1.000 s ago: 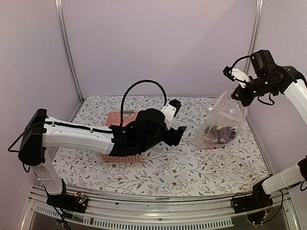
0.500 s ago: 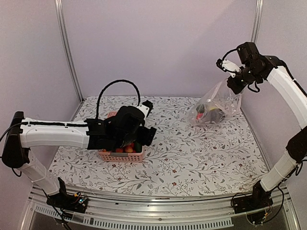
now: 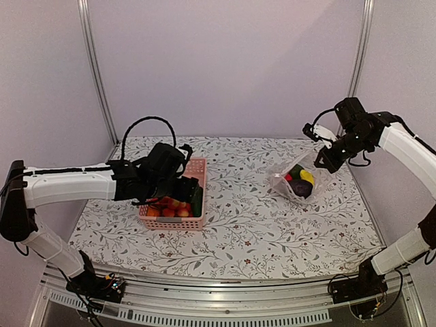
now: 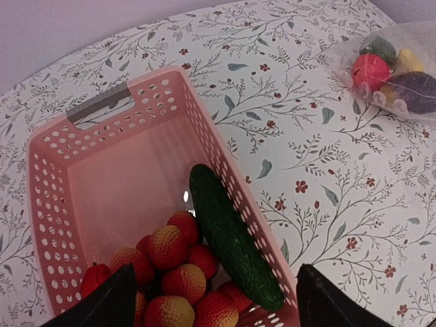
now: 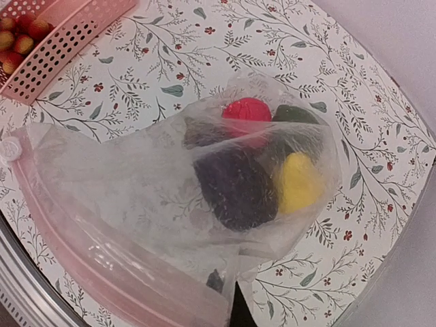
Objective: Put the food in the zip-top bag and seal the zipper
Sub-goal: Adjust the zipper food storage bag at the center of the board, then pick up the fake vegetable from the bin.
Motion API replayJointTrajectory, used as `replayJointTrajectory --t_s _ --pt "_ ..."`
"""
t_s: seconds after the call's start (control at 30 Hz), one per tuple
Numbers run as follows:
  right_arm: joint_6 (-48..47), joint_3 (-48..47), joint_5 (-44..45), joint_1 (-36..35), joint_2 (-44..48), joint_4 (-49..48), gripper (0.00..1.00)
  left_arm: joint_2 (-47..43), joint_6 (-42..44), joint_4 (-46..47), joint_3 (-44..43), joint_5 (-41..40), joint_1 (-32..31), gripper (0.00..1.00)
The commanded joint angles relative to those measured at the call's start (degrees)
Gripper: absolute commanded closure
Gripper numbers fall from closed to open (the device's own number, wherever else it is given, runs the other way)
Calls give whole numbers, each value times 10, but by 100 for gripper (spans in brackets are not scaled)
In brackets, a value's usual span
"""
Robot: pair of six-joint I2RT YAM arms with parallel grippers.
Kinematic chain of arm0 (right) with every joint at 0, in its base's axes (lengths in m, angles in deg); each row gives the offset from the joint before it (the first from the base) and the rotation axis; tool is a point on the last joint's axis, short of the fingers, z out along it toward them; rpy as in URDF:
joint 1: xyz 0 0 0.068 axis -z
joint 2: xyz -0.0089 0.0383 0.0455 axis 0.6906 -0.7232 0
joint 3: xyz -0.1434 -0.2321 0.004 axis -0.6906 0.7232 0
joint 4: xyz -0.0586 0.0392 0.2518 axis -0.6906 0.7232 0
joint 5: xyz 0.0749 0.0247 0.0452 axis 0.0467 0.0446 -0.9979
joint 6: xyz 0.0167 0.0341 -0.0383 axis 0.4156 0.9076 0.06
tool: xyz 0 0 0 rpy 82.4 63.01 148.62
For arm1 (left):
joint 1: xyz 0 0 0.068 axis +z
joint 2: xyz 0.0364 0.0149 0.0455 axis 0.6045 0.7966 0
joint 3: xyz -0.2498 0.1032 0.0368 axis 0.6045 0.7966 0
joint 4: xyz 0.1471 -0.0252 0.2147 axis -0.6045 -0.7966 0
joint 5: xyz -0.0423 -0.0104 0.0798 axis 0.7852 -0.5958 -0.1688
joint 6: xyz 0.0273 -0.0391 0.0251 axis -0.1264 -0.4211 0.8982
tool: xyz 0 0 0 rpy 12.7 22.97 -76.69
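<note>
Above the near end of the pink basket (image 4: 116,177) with the left claw (image 4: 216,303), spread wide and released, gripping nothing. Inside that basket, heaped at its near end, red berries (image 4: 167,272) and a green cucumber (image 4: 231,235) along its right wall. Well right of the basket, clenched on the mouth edge of the zip-top bag (image 5: 136,177) with the right claw (image 3: 324,160); zipper (image 5: 116,262) up by the claw, bag sagging onto the surface (image 3: 245,218). Within the bag, red, yellow and dark purple food (image 5: 235,187).
</note>
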Motion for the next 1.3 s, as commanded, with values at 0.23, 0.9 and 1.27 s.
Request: replayJointTrajectory --t_s 0.23,0.9,1.27 --pt "29 73 -114 2 67 -65 100 7 -20 -165 -39 90 59 21" --pt "27 77 -150 2 39 -49 100 155 -17 -162 -187 229 147 33" --pt "19 67 -131 3 13 -48 99 300 -98 -257 -314 357 210 40"
